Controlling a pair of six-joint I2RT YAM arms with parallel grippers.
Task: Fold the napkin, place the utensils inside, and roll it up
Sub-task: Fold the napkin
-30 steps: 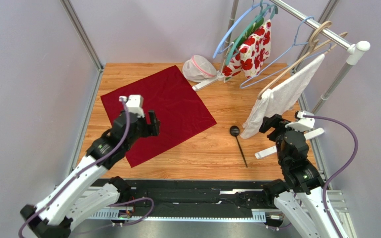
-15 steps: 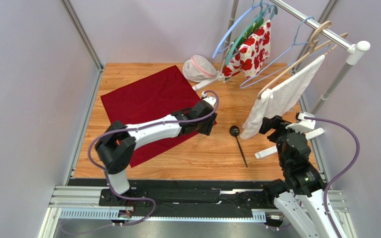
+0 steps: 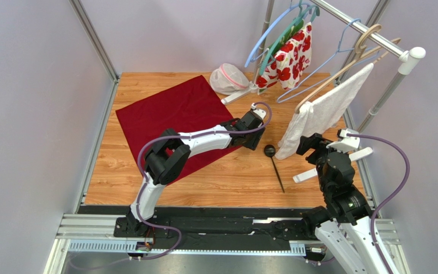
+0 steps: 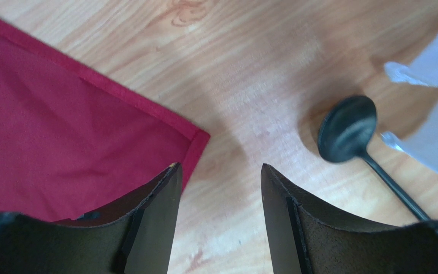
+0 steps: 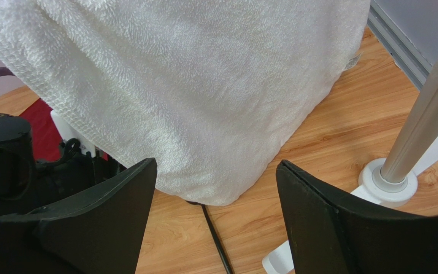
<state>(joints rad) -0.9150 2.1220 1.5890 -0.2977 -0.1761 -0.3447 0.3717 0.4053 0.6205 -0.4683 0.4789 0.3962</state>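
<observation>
The dark red napkin [image 3: 170,111] lies flat and unfolded on the wooden table, at the left and middle. My left gripper [image 3: 255,142] is open and empty, low over the napkin's right corner. In the left wrist view [image 4: 218,168] its left finger is over the napkin [image 4: 61,142] edge, with bare wood between the jaws. The black spoon [image 3: 275,168] lies just right of it, bowl [image 4: 347,128] toward the back. My right gripper [image 3: 307,142] is open and empty, facing the hanging white towel [image 5: 193,85]. The spoon handle [image 5: 215,240] runs below it.
A clothes rack [image 3: 384,94] stands at the right with the white towel [image 3: 327,111], several hangers and a red-flowered cloth [image 3: 287,57]. Its base [image 5: 387,182] sits by my right gripper. A white mesh pouch [image 3: 228,78] lies at the back.
My left arm has swung right, from the napkin's near-left part across to its right corner beside the spoon. The right arm, napkin and spoon have not moved.
</observation>
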